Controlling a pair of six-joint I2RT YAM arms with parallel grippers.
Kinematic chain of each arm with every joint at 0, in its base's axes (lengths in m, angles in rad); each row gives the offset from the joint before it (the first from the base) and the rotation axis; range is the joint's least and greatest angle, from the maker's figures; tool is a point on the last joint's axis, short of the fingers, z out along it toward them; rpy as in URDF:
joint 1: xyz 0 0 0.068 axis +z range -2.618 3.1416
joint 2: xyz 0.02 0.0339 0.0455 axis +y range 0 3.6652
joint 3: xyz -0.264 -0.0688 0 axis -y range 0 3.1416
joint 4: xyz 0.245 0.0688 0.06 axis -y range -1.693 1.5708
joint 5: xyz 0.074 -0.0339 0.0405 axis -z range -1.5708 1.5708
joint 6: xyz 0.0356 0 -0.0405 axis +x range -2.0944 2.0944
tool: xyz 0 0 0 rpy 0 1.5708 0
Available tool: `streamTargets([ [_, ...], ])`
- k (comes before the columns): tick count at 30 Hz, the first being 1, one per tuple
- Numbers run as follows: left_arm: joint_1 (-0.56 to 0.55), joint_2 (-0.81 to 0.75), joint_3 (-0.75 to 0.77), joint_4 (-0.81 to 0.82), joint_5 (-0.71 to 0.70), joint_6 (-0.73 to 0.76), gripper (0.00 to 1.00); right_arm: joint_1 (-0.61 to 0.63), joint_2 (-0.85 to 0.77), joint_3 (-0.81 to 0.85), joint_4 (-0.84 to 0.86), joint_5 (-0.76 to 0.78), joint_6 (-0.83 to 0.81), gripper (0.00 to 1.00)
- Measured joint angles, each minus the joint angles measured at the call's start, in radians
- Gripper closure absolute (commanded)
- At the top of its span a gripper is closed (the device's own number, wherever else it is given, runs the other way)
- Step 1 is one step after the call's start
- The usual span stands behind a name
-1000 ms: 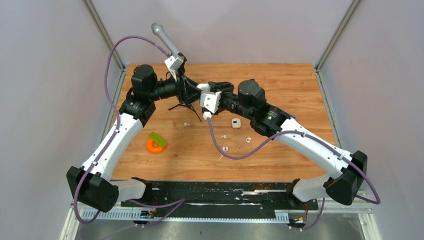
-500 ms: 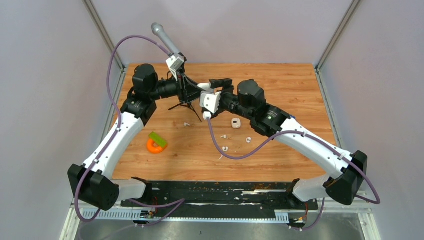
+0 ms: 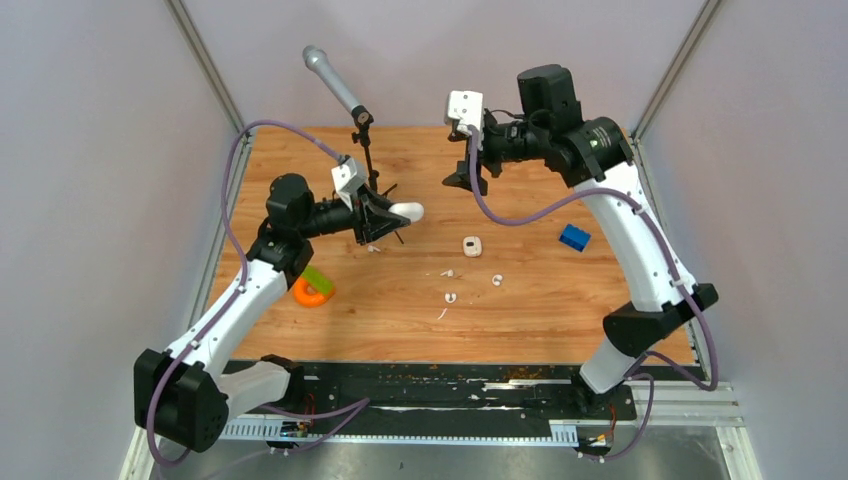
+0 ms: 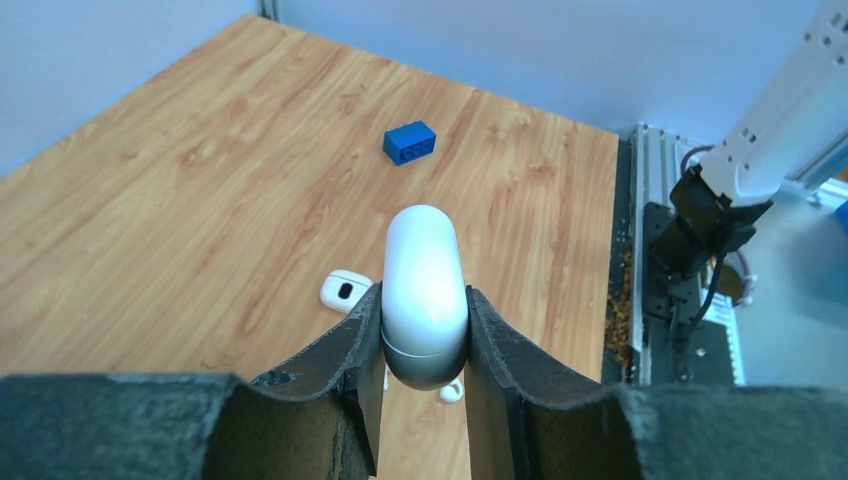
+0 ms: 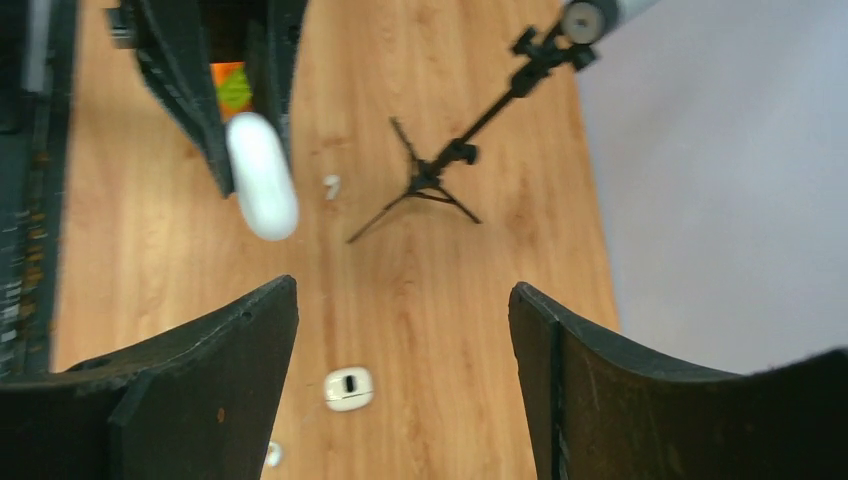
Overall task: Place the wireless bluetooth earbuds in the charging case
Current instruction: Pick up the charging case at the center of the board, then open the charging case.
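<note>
Your right arm has swung up and back from centre since a second ago. Your left gripper (image 3: pixel 388 213) clamped on closed charging case (image 4: pixel 424 290), held above table (image 3: pixel 560 300). Earbuds (image 3: pixel 451 296) lie loose mid-table, near white rounded square (image 3: pixel 473 245). Your right gripper (image 3: pixel 466 176) high at rear, jaws spread wide, empty.

We're clamping our left pincer (image 4: pixel 425 294) tight on the charging case (image 3: pixel 407 211), forearm stretching out low and level; we're holding our right arm high, elbow bent, its pincer (image 5: pixel 404 300) gaping wide.
</note>
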Motion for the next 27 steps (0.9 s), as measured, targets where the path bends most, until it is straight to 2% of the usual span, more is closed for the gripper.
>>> streamTargets([
  [3,-0.004,-0.029,-0.06,0.069,0.019,0.037,0.87,-0.024,0.081,0.128,-0.184,-0.109,-0.035,0.36],
  [9,-0.02,-0.045,-0.132,0.224,0.069,0.09,0.87,0.027,0.156,0.139,-0.378,-0.166,-0.073,0.49],
  [18,-0.04,-0.002,-0.179,0.443,0.116,0.097,0.87,0.101,0.203,0.139,-0.409,-0.124,-0.05,0.52],
  [21,-0.051,0.018,-0.18,0.497,0.116,0.093,0.87,0.109,0.207,0.139,-0.406,-0.109,-0.042,0.56],
  [25,-0.059,0.03,-0.185,0.538,0.116,0.09,0.83,0.116,0.207,0.139,-0.404,-0.092,-0.043,0.76],
  [27,-0.06,0.032,-0.187,0.545,0.113,0.085,0.73,0.117,0.207,0.139,-0.403,-0.087,-0.046,0.87],
])
